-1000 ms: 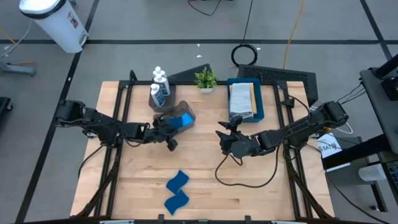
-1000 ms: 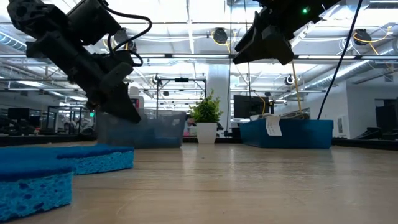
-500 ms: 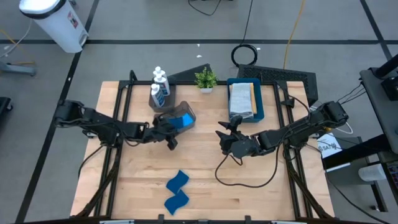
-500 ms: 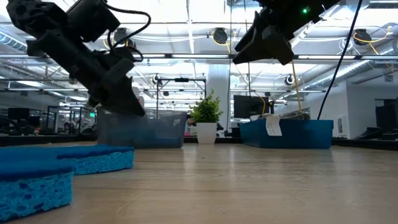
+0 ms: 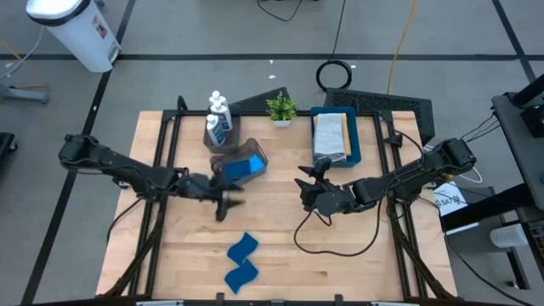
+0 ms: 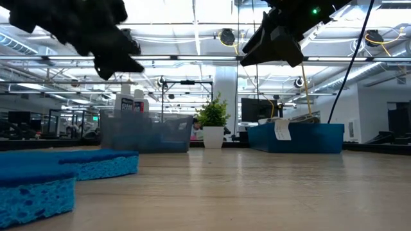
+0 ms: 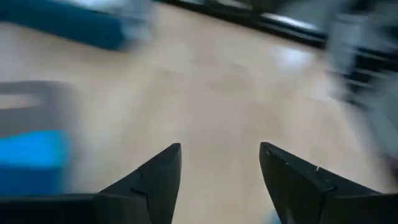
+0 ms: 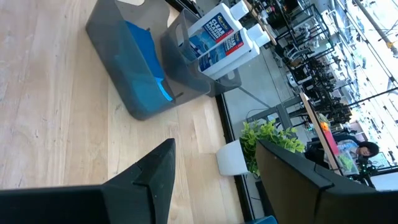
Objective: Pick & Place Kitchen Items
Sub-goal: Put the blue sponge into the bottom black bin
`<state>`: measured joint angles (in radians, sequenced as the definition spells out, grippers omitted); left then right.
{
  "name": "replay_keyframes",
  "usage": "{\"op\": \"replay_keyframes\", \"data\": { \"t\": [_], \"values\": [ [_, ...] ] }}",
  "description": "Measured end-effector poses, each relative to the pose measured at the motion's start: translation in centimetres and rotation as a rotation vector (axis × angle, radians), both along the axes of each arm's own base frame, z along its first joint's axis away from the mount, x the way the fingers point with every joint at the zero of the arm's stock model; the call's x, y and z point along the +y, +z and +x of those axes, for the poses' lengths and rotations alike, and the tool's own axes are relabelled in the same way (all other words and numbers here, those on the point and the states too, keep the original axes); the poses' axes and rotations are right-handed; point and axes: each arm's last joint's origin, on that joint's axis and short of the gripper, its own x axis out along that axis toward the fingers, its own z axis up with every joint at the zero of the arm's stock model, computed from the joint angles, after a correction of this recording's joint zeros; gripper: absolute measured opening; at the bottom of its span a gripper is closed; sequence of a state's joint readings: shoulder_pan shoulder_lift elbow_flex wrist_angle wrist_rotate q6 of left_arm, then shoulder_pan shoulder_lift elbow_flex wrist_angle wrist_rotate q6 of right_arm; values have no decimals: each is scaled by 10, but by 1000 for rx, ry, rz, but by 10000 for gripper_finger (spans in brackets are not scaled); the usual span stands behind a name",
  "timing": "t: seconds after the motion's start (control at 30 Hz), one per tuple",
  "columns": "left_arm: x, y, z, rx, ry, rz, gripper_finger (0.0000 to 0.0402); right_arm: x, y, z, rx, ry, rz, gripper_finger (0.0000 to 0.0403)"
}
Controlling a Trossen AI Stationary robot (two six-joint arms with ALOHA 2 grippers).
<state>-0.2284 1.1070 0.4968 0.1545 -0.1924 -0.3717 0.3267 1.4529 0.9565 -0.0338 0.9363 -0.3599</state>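
Note:
A blue sponge [image 5: 246, 167] lies inside a grey bin [image 5: 255, 155] at the table's middle. Just on the near side of that bin my left gripper [image 5: 223, 204] hangs open and raised above the table, nothing between its fingers [image 7: 160, 175]. Two white bottles [image 5: 218, 115] with blue labels stand in a second grey bin [image 5: 209, 134] behind the first. Two more blue sponges [image 5: 242, 248] [image 5: 240, 276] lie flat near the front edge. Folded cloths [image 5: 331, 136] lie in the blue tray [image 5: 355, 151]. My right gripper [image 5: 308, 189] waits open above the table's middle, right of the bins.
A small potted plant [image 5: 281, 108] stands at the far edge between the bins and the tray. Bare wood stretches between the two grippers and along the near right. In the low view the sponges [image 6: 38, 186] fill the left foreground.
My left gripper was down at the grey bin's near side, over the sponge. It has opened, risen, and drawn back toward the table's near edge, tipping more level. The blue sponge stays in the bin.

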Motion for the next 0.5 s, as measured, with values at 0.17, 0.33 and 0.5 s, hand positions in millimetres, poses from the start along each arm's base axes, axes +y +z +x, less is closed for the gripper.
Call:
{"op": "replay_keyframes", "data": {
  "t": [0.17,0.33,0.5],
  "values": [
    [-43,-9,-3,20,-412,-14,223,0,0,0,0,0,0,196],
    [-89,-35,0,19,-615,62,223,0,0,0,-3,0,1,196],
    [-123,-46,18,115,-656,96,223,0,1,0,-10,-2,5,196]
  ]
}}
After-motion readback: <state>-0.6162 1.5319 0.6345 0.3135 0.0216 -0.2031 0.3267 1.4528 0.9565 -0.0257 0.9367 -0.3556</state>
